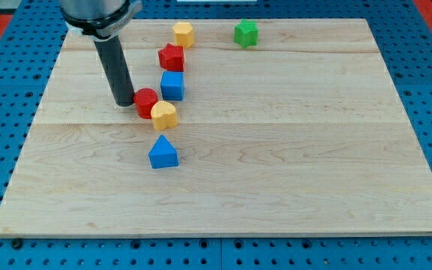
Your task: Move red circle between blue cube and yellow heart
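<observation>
Left of the red circle (145, 100) sits my tip (124, 102), seemingly touching it. That circle touches the yellow heart (163, 115), just below-left of the blue cube (172, 85). No pincer, just rod.

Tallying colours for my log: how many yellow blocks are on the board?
2. One yellow block sits near the view's top, above the red star-like block; the yellow heart touches the red circle. None seem hidden.

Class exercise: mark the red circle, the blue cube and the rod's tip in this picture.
red circle (146, 100), camera view, on its top face.
blue cube (172, 85), camera view, on its front face.
my tip (124, 103), camera view, at the rod's very end, against the circle's left side.
</observation>
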You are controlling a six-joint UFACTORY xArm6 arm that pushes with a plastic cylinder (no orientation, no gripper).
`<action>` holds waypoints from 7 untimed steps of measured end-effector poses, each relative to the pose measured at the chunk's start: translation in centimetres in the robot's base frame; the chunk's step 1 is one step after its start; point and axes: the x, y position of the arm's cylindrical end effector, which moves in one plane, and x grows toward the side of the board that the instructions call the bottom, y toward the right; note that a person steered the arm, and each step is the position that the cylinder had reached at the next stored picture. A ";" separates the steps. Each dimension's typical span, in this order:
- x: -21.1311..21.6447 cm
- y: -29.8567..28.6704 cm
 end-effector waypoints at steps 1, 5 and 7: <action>2.5 -0.4; 1.1 3.3; 6.6 3.8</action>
